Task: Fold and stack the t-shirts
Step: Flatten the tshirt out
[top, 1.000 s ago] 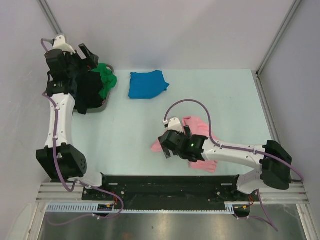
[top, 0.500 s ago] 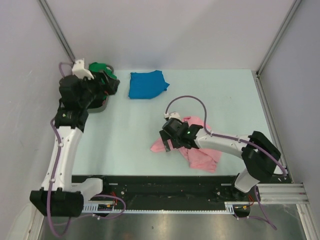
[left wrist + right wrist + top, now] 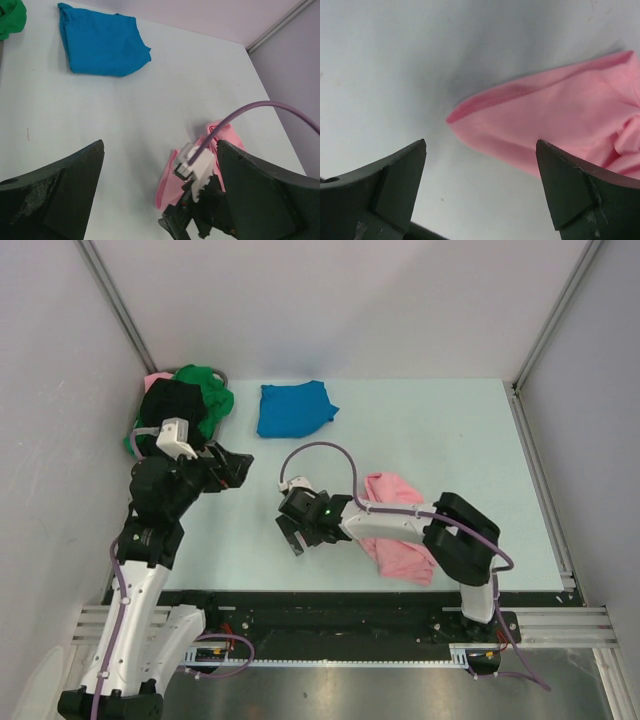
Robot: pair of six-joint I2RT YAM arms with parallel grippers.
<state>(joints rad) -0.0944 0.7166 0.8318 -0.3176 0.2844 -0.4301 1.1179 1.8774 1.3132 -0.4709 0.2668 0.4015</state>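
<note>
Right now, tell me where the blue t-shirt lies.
In the top view the blue t-shirt lies left of centre at the far edge of the table, just right of the green t-shirt, not touching it.

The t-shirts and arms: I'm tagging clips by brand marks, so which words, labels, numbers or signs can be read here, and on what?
None can be read in any view.
The blue t-shirt, pink t-shirt, green t-shirt and black t-shirt are plain cloth with no visible print or tag.
The left arm and right arm show no legible marking. The right one has only a small green light.
</note>
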